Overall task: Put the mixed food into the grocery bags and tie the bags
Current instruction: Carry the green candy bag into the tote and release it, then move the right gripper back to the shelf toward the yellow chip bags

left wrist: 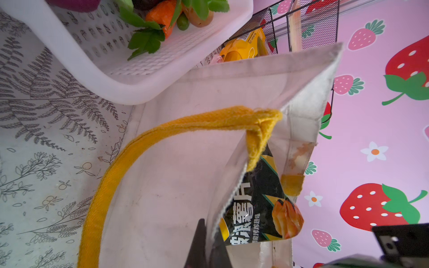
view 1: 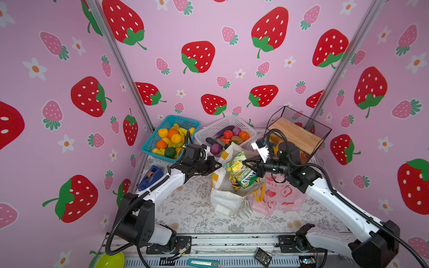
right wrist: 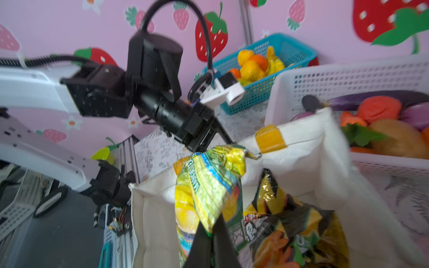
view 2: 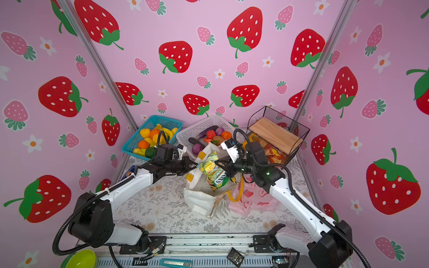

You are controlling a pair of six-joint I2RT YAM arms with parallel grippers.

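right fingers [right wrist: 202, 246] clamped on green-yellow snack packet [right wrist: 209, 185], hanging over tote [right wrist: 301, 157] mouth | left fingers [left wrist: 199, 243] pinch tote rim | step: bagging snacks | next: lower, release inside | vegetables [view 1: 228, 134] in white basket [view 1: 216, 127]; pink bag [view 1: 278, 195] beside tote

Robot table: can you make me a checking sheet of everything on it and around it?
Surface: flowery tablecloth, no spills seen.
Job's things: white tote stands open, dark packet inside; green-yellow packet over its mouth; pink plastic bag slumped beside it.
Clutter: blue fruit basket, white vegetable basket, mesh rack, tape dispenser, green bowl, box cutter.
Claws: left claw shut on tote rim; right claw shut on green-yellow packet.
Cables: black hoses loop along both arms.
Surroundings: pink strawberry walls on three sides.
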